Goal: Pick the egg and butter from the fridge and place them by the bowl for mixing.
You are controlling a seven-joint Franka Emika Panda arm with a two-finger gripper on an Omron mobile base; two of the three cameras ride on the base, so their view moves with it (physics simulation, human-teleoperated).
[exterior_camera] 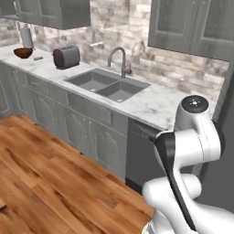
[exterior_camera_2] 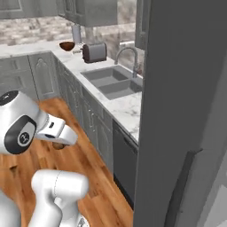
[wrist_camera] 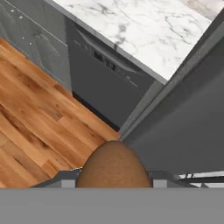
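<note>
Gripper (wrist_camera: 113,186) clamped on the egg (wrist_camera: 113,167), held over the wood floor just beside the fridge (exterior_camera_2: 186,111). Bowl (exterior_camera: 23,53) sits well apart, at the far end of the desk (exterior_camera: 155,103) past the toaster (exterior_camera: 66,56). Risk: long carry, a jolt or clipping the desk edge could slip or drop the egg.

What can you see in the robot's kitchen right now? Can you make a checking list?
Surface: marble counter, double sink.
Job's things: egg in the gripper; bowl at the counter's far end; fridge, dark front beside the counter; butter: small stick beside the bowl.
Clutter: toaster, paper towel roll behind the bowl.
Grippers: shut on the egg, above the wood floor.
Cables: nothing seen.
Surroundings: grey cabinets, dishwasher, stone wall.
</note>
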